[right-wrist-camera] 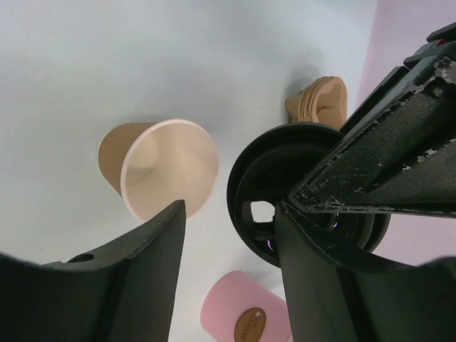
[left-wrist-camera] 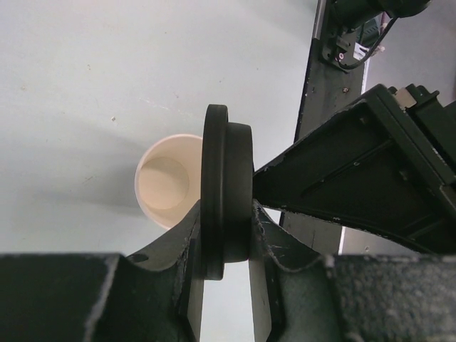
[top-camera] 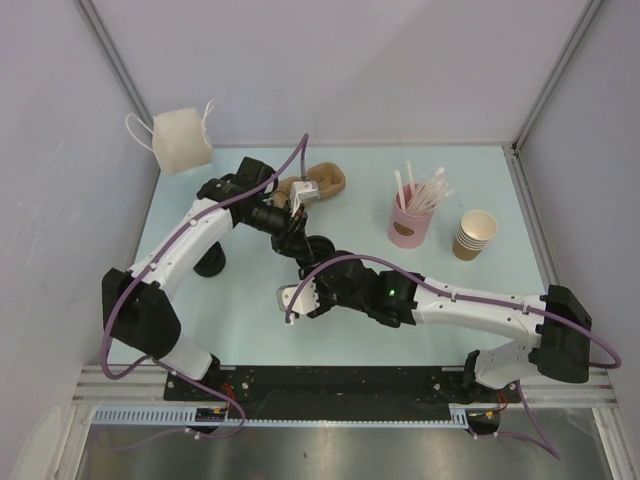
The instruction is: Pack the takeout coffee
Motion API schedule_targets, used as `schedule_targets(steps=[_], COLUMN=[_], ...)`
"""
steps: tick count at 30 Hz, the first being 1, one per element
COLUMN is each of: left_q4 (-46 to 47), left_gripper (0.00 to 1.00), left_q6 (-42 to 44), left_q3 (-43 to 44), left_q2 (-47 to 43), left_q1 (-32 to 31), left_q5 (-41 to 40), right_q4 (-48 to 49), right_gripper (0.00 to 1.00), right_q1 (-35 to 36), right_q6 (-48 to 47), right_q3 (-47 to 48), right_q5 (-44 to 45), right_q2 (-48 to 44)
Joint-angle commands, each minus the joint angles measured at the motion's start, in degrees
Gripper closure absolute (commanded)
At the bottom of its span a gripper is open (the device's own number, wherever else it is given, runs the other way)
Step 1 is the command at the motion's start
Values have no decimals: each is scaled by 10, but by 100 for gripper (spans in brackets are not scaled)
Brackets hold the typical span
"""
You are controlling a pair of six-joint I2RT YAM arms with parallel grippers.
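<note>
The tan kraft cup point(left-wrist-camera: 167, 182) with a cream inner wall stands open on the pale table, hidden under the arms in the top view. My left gripper point(left-wrist-camera: 226, 239) is shut on the round black lid point(left-wrist-camera: 226, 178) and holds it on edge above and just beside the cup's rim. In the top view the left gripper point(top-camera: 298, 238) is at the table's middle. My right gripper point(right-wrist-camera: 229, 214) is open and empty, with the cup point(right-wrist-camera: 167, 167) off its left finger and the lid point(right-wrist-camera: 256, 178) at its right finger. In the top view the right gripper point(top-camera: 320, 272) is close under the left one.
A pink cup of white straws point(top-camera: 408, 228) and a stack of nested tan cups point(top-camera: 474, 236) stand at the right. A white handled bag point(top-camera: 180, 140) sits at the far left corner. A brown paper object point(top-camera: 325, 180) lies at the back. Walls enclose three sides.
</note>
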Motion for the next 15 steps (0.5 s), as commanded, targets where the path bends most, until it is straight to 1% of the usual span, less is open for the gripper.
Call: schedule_targets(steps=[1,10,13,15], left_q4=[-13,-31,-38,-42], left_gripper=[99,99,99,99], left_q6=[16,31,36,38], left_q3=[5,10,11,11], left_q2=[-31,-39,-38,-39], left_q1=[2,1,1,1], left_q5=[41,57,59,61], right_q4=[18,27,29,30], right_gripper=[43,45,47,50], right_q1=[-2,-3,-1,1], right_q6=[-1,0,-4,-9], right_q3=[4,4,4,4], right_q5=[9,18,21,22], right_q2=[10,14,18,19])
